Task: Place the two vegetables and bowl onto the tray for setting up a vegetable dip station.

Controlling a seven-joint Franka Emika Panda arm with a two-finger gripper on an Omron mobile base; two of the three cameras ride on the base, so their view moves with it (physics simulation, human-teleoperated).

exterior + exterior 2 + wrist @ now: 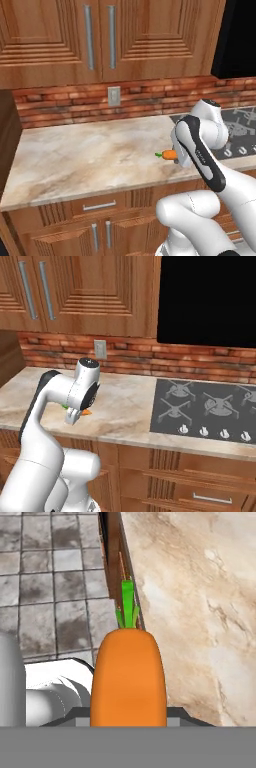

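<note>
A small orange carrot with a green top point(169, 154) sits above the front right part of the beige marbled stone counter point(85, 155), projecting left from behind the white arm's hand. A grey stovetop panel point(239, 131) lies at the right. A red brick backsplash point(65, 102) carries a wall outlet point(114, 96) beneath wooden cabinets point(107, 37).

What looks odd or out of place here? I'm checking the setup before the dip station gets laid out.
Nothing looks spilled or damaged. The carrot is off the counter, held in the gripper, its green top pointing away from the hand and to the left, still over the counter. The stovetop looks normal.
</note>
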